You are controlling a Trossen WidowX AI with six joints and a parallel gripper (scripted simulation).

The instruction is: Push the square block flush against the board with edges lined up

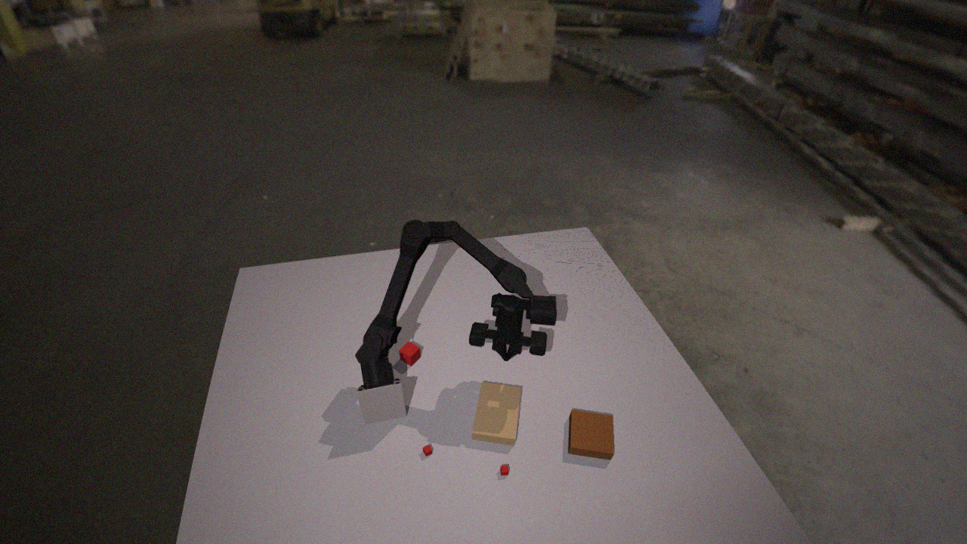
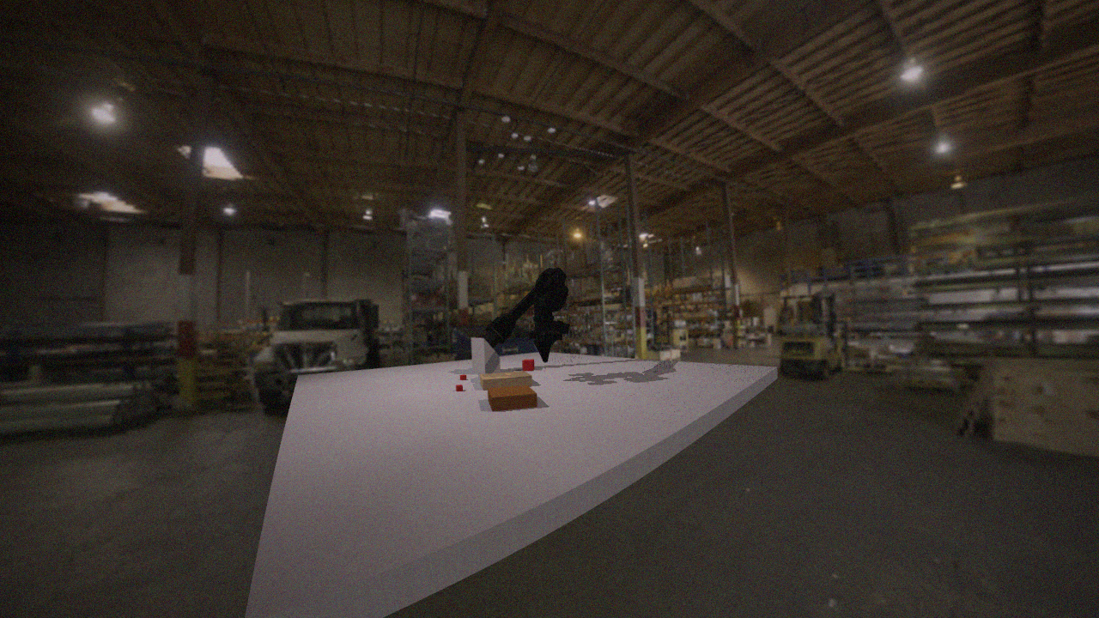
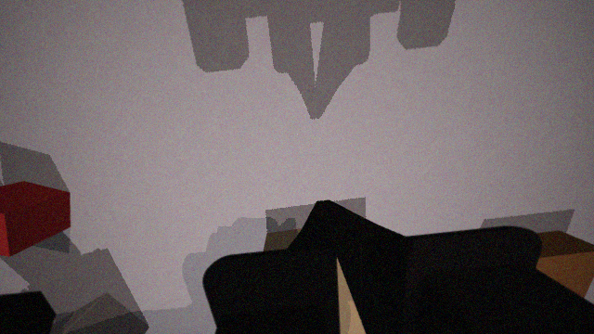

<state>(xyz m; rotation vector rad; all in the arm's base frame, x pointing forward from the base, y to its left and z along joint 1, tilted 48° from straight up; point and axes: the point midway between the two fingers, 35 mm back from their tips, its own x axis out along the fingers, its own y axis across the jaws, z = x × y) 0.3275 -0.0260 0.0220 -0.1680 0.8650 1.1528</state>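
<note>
The tan board (image 1: 497, 414) (image 2: 505, 379) lies flat on the table; a bit of it shows between the fingers in the wrist view (image 3: 347, 311). The brown square block (image 1: 591, 434) (image 2: 513, 397) (image 3: 563, 266) lies flat to the right of the board in the top view, with a gap between them. The two do not touch. My gripper (image 1: 506, 358) (image 2: 545, 360) (image 3: 323, 207) is shut and empty. It hangs above the table, beyond the board's far end in the top view, and touches neither part. It hides much of the board in the wrist view.
A larger red cube (image 1: 409, 353) (image 2: 527, 364) (image 3: 34, 215) lies beside the arm's base. Two small red cubes (image 1: 427, 449) (image 1: 504, 469) lie on the near side of the board in the top view. The pale arm mount (image 1: 382, 403) (image 2: 482, 357) stands left of the board.
</note>
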